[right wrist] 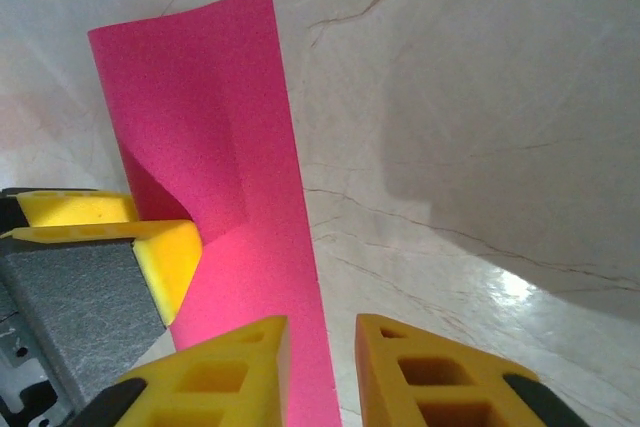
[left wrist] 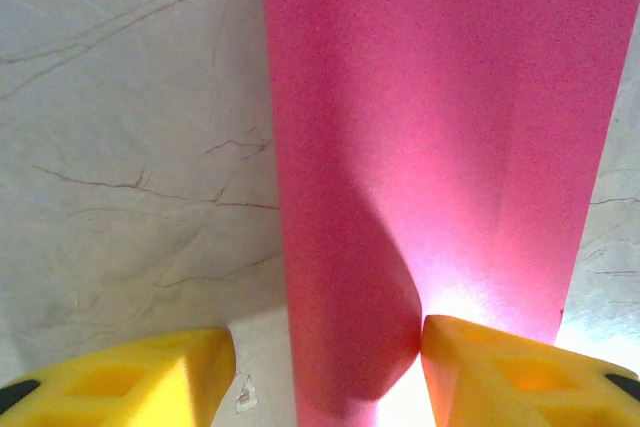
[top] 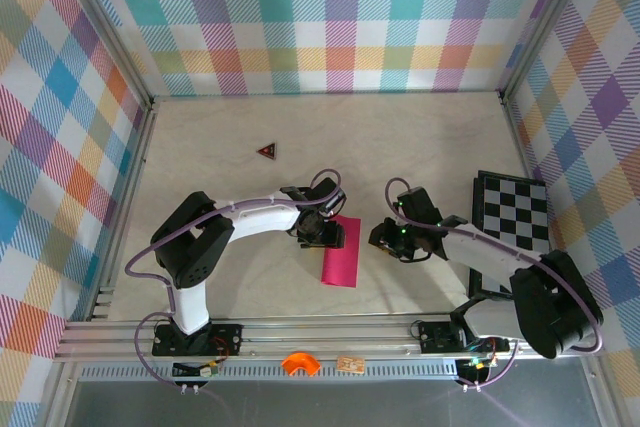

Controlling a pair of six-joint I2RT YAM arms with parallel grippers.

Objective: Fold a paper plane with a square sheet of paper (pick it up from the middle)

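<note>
The square sheet of paper [top: 342, 259] is magenta-pink and lies on the table folded into a narrow strip. A paper plane is out of view. My left gripper [top: 322, 234] sits low over the strip's far left part. In the left wrist view the paper [left wrist: 430, 127] bulges up between the open jaws of the left gripper [left wrist: 328, 342], and the right finger [left wrist: 520, 372] touches the raised fold. My right gripper [top: 384, 238] is at the strip's right side. In the right wrist view the right gripper [right wrist: 322, 332] stands narrowly open, with the paper's [right wrist: 220, 107] right edge running into the gap.
A black-and-white checkerboard [top: 512, 209] lies at the right. A tiny dark red triangle [top: 266, 150] lies further back on the left. An orange piece [top: 299, 363] sits on the front rail. Plaid walls close in the left, back and right sides.
</note>
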